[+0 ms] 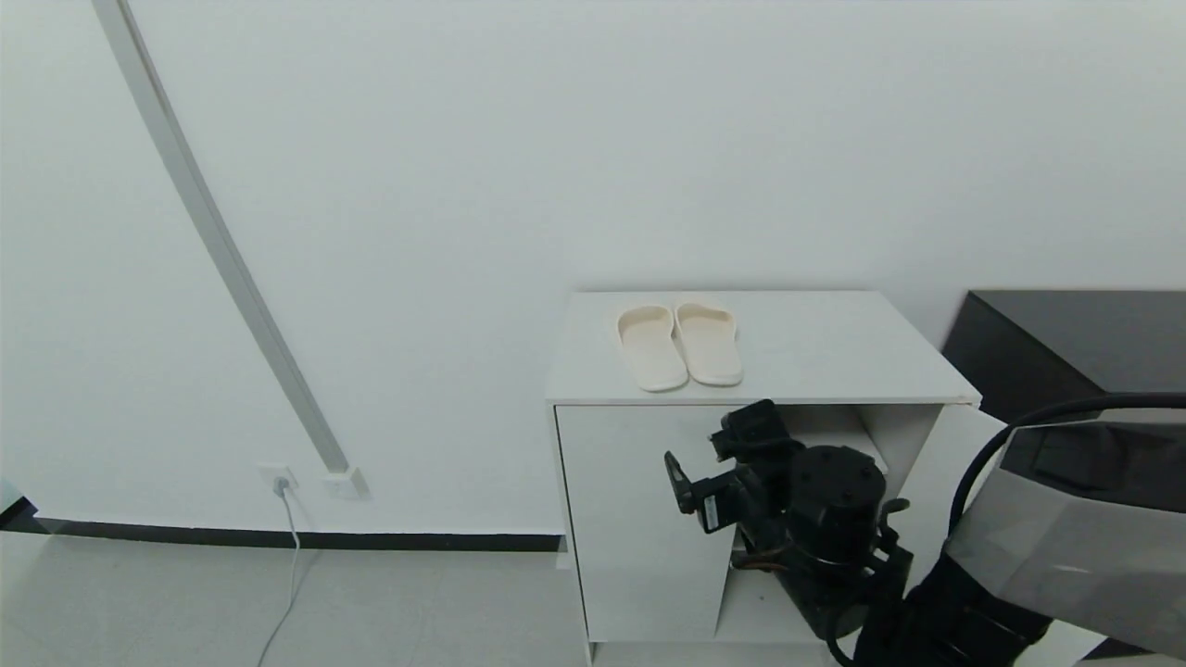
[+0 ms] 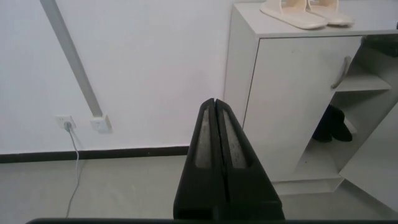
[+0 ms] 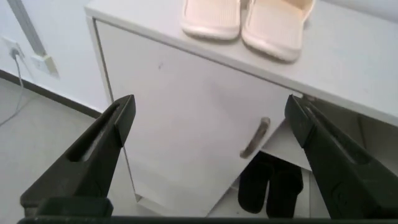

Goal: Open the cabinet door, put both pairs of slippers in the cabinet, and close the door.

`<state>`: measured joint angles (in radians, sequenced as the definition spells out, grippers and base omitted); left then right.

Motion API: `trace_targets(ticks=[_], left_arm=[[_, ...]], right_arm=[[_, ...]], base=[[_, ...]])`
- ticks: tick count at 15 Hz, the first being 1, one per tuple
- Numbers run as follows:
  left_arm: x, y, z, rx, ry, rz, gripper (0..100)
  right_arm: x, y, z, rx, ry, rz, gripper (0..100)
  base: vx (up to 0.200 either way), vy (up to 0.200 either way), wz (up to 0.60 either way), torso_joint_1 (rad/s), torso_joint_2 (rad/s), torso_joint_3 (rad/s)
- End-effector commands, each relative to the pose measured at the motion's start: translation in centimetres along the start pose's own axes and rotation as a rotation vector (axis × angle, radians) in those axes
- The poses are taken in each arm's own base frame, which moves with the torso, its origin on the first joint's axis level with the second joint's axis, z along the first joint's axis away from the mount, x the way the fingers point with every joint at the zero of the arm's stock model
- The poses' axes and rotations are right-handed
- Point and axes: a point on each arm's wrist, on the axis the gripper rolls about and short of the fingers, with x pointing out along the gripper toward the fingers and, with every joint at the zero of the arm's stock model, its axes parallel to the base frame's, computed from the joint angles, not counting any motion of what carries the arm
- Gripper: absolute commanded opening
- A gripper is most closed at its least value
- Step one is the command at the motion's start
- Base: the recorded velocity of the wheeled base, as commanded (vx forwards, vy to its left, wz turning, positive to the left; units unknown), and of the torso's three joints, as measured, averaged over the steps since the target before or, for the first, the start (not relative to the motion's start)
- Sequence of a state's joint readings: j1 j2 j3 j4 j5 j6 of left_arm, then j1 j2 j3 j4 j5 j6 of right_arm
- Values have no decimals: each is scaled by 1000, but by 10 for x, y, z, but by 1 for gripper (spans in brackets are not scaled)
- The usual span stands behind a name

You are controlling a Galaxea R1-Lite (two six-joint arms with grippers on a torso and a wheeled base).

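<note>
Lying side by side atop the white wooden cabinet, long axes front to back and heels seemingly nearest, the pair of cream foam slippers sits just above the released, empty right end effector, farther from the clenched left end effector.

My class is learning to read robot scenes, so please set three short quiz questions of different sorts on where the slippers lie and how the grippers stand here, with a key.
1. True or false: the cream slippers lie on top of the cabinet.
2. Where are the black slippers? A) on the floor beside the cabinet B) inside the cabinet, behind its open door side C) on the cabinet's top
3. Short answer: which is open, the left gripper or the right gripper?

Key: 1 true; 2 B; 3 the right gripper.
</note>
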<state>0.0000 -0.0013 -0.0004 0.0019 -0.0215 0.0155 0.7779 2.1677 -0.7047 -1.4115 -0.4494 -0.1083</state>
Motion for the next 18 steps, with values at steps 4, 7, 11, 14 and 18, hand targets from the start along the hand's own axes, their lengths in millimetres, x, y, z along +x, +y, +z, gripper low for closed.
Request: trace_targets(ticks=[4,7,11,14,18], left_arm=[[0,0,0,0,3,0,0],[0,0,0,1,3,-2,0],[0,0,0,0,3,-2,0],[0,0,0,0,1,-2,0],[0,0,0,1,1,-2,0]], right_arm=[[26,4,54,145,58,-19,100],[34,-3,65,167,83,-73,100],[45,-10,55,158,117,-105,100],[50,-10,51,171,120,-112,100],[52,-9,46,168,129,-111,100]], base=[[0,0,0,33,-63,-32],[0,0,0,0,0,0],[100,0,0,1,-1,1],[200,0,0,-1,2,2],[200,0,0,7,5,0]])
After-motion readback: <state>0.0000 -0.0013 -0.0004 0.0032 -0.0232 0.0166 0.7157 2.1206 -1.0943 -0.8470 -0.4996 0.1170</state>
